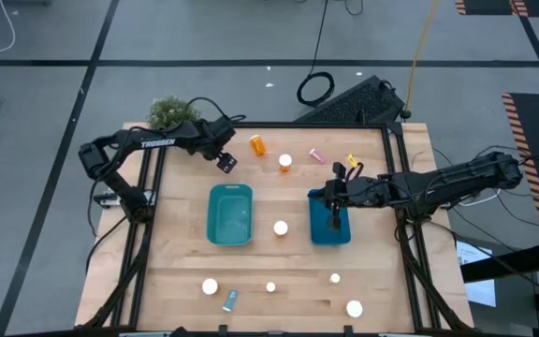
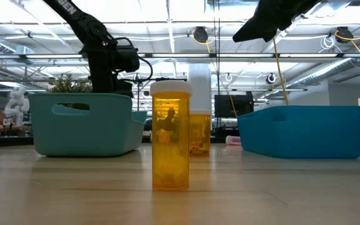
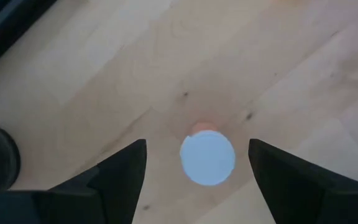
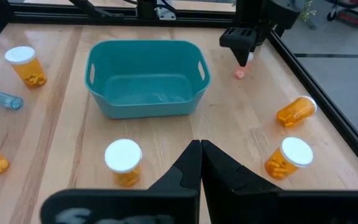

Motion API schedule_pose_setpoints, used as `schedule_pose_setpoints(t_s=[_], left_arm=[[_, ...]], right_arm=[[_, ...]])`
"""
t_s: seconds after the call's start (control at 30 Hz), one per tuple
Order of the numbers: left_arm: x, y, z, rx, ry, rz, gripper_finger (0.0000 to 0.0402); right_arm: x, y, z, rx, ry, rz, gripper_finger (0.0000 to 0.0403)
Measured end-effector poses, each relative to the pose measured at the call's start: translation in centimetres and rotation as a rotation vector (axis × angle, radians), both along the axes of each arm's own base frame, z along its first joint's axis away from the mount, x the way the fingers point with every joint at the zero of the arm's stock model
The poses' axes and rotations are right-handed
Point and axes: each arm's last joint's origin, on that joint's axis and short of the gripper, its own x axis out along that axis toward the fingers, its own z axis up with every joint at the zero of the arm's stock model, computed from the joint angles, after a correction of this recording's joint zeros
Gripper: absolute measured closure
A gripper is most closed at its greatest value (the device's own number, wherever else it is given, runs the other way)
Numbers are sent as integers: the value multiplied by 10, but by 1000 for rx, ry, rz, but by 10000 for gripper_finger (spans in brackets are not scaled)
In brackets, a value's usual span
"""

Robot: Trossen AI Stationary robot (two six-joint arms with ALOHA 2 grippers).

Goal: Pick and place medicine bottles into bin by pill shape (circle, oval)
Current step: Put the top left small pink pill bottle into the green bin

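Observation:
My left gripper (image 1: 226, 162) hovers open over the far left of the table, pointing down. A small bottle with a round white cap (image 3: 207, 157) stands upright on the wood right below it, with the fingers on either side of the cap and apart from it. The right wrist view shows this bottle's pinkish body (image 4: 240, 73) under that gripper (image 4: 244, 53). My right gripper (image 4: 199, 155) is shut with nothing in it, above the blue bin (image 1: 318, 229). More medicine bottles stand and lie around the teal bin (image 1: 230, 213).
An orange bottle (image 1: 257, 144) lies at the far edge, beside an upright one (image 1: 285, 162). Another (image 1: 280, 227) stands between the bins. Several more (image 1: 211, 286) sit along the near edge, and one (image 2: 169, 134) stands close to the low camera. A potted plant (image 1: 169, 112) stands at the far left corner.

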Motion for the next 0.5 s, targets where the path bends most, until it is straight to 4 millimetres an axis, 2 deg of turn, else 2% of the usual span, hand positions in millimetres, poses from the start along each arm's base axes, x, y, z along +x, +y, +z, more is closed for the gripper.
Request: schedule_pose_setpoints(t_s=[0.17, 0.5], left_arm=[[2, 1, 1, 17, -22, -3, 124], [1, 1, 1, 16, -10, -22, 208]], right_arm=[[0, 0, 0, 0, 0, 0, 403], [0, 0, 0, -15, 4, 9, 403]])
